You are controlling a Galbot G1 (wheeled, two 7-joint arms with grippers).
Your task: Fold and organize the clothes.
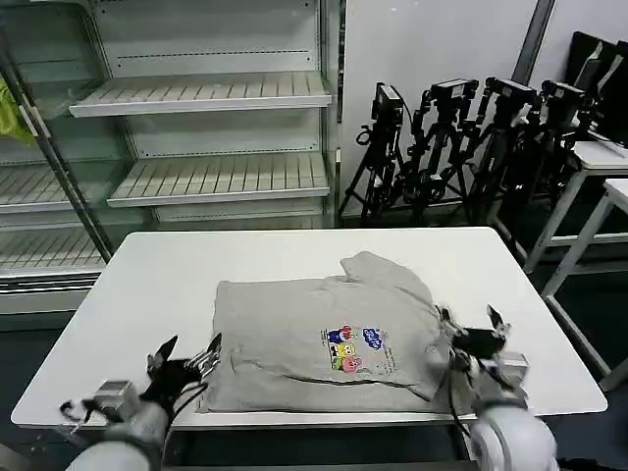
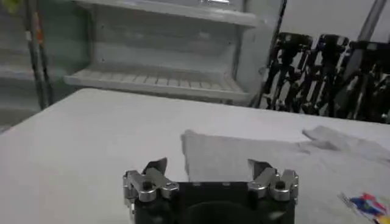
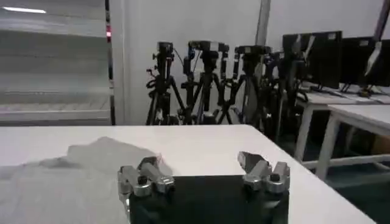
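Note:
The clothes are one light grey T-shirt (image 1: 324,339), lying partly folded on the white table (image 1: 147,285), cartoon print (image 1: 353,350) facing up. A sleeve bunches toward the far right corner (image 1: 378,267). My left gripper (image 1: 191,355) is open at the shirt's near left corner, well above the table; the left wrist view has the shirt's edge (image 2: 244,155) just ahead between the spread jaws of the left gripper (image 2: 208,165). My right gripper (image 1: 471,324) is open at the shirt's right edge. In the right wrist view the grey fabric (image 3: 73,170) lies beside the right gripper (image 3: 201,163).
White shelving (image 1: 211,98) stands behind the table. Black tripods with cameras (image 1: 451,137) crowd the back right. Other white tables (image 1: 599,167) stand at the right. A yellow-green cloth (image 1: 12,110) hangs at the far left. Bare tabletop surrounds the shirt.

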